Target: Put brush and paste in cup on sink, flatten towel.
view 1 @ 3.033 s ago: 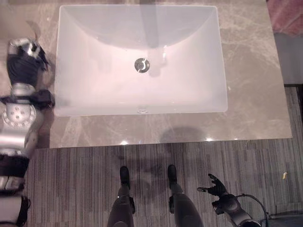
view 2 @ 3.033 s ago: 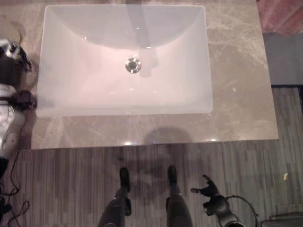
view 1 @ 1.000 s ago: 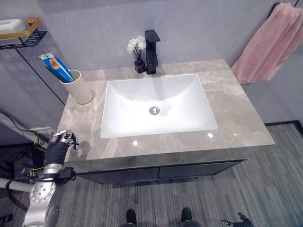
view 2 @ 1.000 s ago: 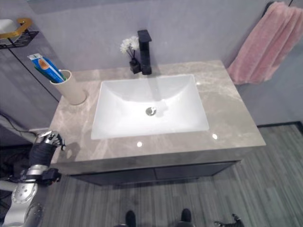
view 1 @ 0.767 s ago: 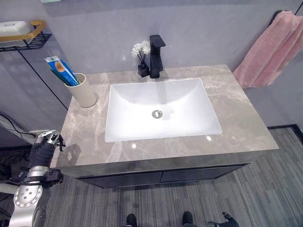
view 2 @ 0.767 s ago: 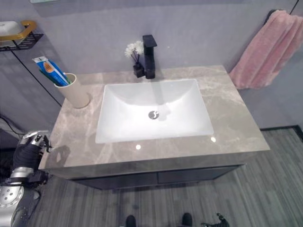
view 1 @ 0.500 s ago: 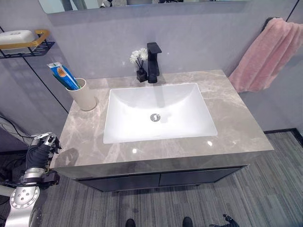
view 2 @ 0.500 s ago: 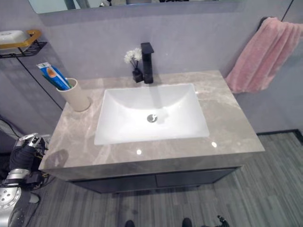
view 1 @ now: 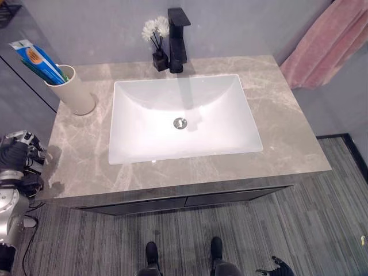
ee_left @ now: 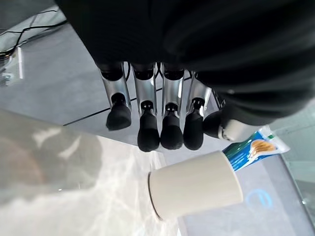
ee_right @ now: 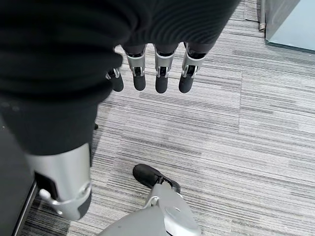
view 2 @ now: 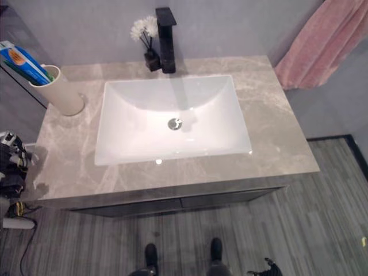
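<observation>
1. Cup [view 1: 70,90] standing upright on the grey marble counter [view 1: 287,138], at its back left corner, just left of the white sink basin [view 1: 184,118].
2. Toothpaste tube [view 1: 37,59] leaning out of the cup's mouth, blue and orange, tilted toward the left wall; green bit beside it in the cup, too small to tell whether a brush.
3. Pink towel [view 1: 322,43] hanging on the wall at the far right, above and past the counter's right end, in soft folds.
4. Black faucet [view 1: 177,39] rising behind the basin's back edge, small dark vase of white flowers [view 1: 155,40] touching or just beside it on its left.
5. Left hand [view 1: 16,154] hovering off the counter's left front edge, well apart from the cup; fingers [ee_left: 147,132] relaxed and slightly bent, nothing held.
6. Right hand [ee_right: 157,73] hanging low over the striped grey floor [ee_right: 256,128], fingers loose and straight, holding nothing.
</observation>
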### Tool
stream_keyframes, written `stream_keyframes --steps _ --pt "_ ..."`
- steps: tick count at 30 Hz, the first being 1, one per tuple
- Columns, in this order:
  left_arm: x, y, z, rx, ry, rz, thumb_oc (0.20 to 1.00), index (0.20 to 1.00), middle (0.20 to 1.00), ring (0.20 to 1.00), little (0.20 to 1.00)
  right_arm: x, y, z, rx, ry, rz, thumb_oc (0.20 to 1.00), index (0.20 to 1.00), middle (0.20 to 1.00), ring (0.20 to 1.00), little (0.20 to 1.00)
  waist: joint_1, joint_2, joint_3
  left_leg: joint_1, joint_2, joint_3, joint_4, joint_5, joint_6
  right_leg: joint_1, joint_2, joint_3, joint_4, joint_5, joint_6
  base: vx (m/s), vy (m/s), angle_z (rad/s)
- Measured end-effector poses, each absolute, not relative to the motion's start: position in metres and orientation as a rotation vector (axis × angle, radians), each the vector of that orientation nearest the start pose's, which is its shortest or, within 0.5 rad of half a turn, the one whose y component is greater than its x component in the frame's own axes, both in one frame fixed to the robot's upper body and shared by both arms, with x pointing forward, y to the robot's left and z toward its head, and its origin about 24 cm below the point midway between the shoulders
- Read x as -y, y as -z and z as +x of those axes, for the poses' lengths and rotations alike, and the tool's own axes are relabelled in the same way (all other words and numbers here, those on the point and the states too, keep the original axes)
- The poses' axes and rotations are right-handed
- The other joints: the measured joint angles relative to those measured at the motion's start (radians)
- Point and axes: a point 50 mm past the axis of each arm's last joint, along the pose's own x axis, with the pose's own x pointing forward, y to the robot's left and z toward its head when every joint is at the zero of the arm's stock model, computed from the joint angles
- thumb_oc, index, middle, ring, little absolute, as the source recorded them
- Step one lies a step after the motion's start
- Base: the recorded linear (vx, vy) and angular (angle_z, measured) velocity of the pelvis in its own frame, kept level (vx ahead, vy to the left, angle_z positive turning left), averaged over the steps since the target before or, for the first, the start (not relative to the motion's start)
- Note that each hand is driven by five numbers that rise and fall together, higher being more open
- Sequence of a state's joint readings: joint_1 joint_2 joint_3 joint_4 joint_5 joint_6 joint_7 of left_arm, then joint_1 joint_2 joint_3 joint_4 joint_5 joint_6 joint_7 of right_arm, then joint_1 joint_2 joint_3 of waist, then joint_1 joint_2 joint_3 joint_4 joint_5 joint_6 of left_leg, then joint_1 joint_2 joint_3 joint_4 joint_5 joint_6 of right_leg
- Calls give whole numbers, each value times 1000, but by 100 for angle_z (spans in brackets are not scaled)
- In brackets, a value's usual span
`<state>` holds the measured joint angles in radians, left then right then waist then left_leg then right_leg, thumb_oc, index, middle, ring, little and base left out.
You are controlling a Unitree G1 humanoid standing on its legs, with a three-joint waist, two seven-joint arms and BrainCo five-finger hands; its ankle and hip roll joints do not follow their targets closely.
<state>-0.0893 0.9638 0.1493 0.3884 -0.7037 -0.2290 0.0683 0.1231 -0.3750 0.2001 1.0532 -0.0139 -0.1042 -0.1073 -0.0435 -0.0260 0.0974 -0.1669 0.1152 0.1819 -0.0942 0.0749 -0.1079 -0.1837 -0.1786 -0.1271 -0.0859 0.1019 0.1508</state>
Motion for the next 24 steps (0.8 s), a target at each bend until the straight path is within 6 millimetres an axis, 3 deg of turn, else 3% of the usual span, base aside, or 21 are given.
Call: stream_keyframes --steps 7,17,24 --pt "-382 -159 266 155 -380 286 200 200 200 200 200 267 137 109 -999 52 -508 1000 1000 1000 1000 1000 -4 0 44 -15 2 21 0 0 0 -27 2 15 0 5 -2 -9 3 -7" --pt "-380 -197 283 271 -413 293 200 200 200 200 200 267 134 119 -972 63 -499 1000 1000 1000 1000 1000 -4 4 76 -72 5 37 0 3 -3 -97 6 35 0 17 -5 -7 -1 -4" --pt "-380 -216 291 309 -423 317 200 200 200 200 200 271 130 125 -954 55 -523 1000 1000 1000 1000 1000 -28 2 86 -87 9 42 0 4 -4 -116 9 39 0 17 -6 1 -1 -2"
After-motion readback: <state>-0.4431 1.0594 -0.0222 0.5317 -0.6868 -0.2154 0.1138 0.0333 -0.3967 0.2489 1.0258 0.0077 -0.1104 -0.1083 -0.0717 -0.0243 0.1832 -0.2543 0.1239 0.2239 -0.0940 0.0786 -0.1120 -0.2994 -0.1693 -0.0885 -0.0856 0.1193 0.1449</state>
